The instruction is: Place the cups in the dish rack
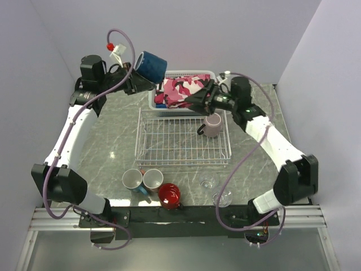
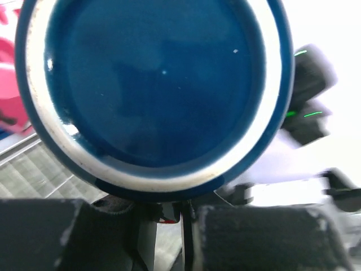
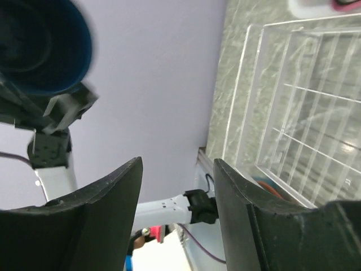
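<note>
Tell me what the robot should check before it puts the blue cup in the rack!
1. Grip on the navy blue ceramic mug: ok, the left fingers hold it off the table.
2. Mug over the white wire-grid dish rack: not ok, it appears beyond the far left corner.
3. Room in the rack: ok, only a mauve-pink mug sits at its far right.
4. Right fingers out of the way: ok, open, empty, near the middle of the rack's far edge.
5. Mug's handle direction: cannot tell.

visible are a navy mug (image 1: 151,65), mauve mug (image 1: 213,125), red mug (image 1: 168,195), white rack (image 1: 169,141) and pink camouflage cloth (image 1: 181,90).
</note>
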Tool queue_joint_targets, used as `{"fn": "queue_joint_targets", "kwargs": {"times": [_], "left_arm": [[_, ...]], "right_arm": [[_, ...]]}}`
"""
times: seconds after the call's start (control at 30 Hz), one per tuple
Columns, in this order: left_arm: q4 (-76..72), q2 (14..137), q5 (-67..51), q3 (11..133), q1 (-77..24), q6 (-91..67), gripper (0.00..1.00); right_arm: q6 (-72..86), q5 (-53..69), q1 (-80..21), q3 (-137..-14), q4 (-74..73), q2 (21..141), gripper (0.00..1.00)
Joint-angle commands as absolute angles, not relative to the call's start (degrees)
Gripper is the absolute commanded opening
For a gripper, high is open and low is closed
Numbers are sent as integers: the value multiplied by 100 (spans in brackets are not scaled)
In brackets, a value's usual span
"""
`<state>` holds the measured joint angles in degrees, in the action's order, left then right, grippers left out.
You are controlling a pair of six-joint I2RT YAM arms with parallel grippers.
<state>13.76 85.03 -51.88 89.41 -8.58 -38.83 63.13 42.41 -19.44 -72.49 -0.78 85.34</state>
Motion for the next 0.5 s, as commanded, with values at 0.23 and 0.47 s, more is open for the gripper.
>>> {"fn": "queue_joint_targets", "kwargs": {"times": [0.23, 0.47], "left_arm": [[3709, 9069, -2850, 9237, -2477, -62, 1], [3744, 9983, -2233, 9404, -2988, 430, 1]], "right_arm": [[5493, 4210, -801, -7664, -1801, 6074, 69], [5590, 4412, -352, -7173, -1802, 5398, 69]]}}
